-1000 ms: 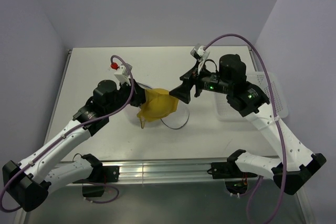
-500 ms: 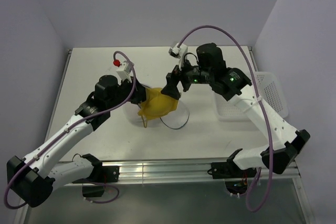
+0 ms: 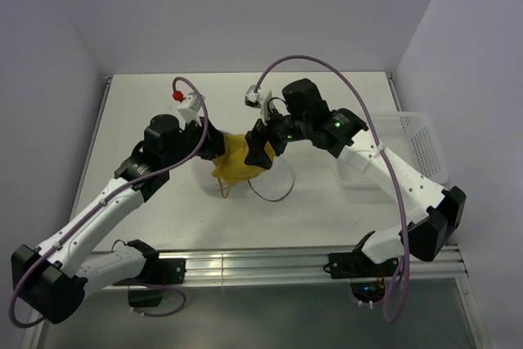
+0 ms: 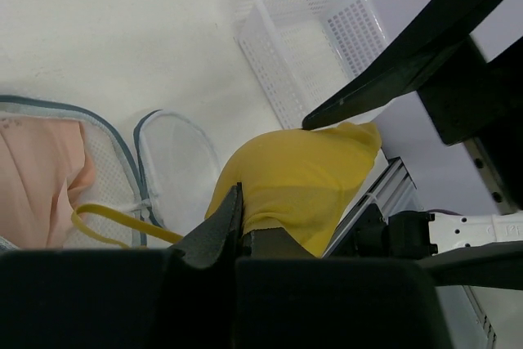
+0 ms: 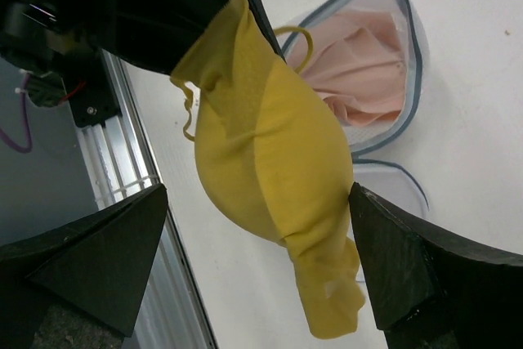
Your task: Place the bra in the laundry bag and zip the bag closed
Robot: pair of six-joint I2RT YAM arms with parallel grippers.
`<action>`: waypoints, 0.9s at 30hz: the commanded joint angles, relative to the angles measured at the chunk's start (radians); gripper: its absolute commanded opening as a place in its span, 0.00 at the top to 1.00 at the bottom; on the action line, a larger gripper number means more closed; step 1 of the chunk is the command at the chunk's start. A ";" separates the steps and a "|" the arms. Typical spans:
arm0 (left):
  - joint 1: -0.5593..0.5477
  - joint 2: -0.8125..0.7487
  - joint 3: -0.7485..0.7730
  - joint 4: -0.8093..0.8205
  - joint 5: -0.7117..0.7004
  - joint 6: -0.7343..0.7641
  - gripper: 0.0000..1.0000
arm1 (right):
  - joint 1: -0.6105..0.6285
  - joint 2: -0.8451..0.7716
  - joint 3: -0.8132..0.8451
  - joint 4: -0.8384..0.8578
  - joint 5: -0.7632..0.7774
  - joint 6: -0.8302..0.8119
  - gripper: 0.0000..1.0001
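Observation:
The yellow bra [image 3: 237,163] hangs above the table, pinched at one end by my left gripper [image 3: 217,149], which is shut on it [image 4: 240,206]. My right gripper [image 3: 260,151] is open, its two fingers spread on either side of the bra's cup [image 5: 270,161] without closing; its midpoint lies at the bra's lower end [image 5: 261,259]. The laundry bag [image 5: 372,71] lies open on the table below, its dark zip rim showing, with pink fabric inside. Its round mesh lid [image 5: 392,190] is folded out beside it. The bag also shows in the left wrist view [image 4: 98,165].
A white plastic lattice basket [image 3: 409,149] stands at the right side of the table, also in the left wrist view [image 4: 315,38]. The aluminium rail [image 3: 261,266] runs along the near edge. Walls close in the back and both sides.
My right arm has moved slightly left and down at the bra, and its open fingers now straddle the cup. My left gripper has held the bra almost still.

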 commanded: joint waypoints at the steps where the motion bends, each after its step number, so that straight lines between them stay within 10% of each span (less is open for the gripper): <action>1: 0.006 -0.029 0.051 0.033 0.031 0.008 1.00 | 0.012 -0.019 -0.026 0.012 0.026 -0.008 0.00; 13: 0.014 -0.032 0.071 0.020 0.075 -0.005 1.00 | 0.017 -0.010 -0.055 0.041 0.006 0.027 0.12; 27: 0.017 -0.040 0.136 -0.026 0.008 0.020 0.87 | 0.015 -0.068 -0.101 0.097 0.028 0.067 0.84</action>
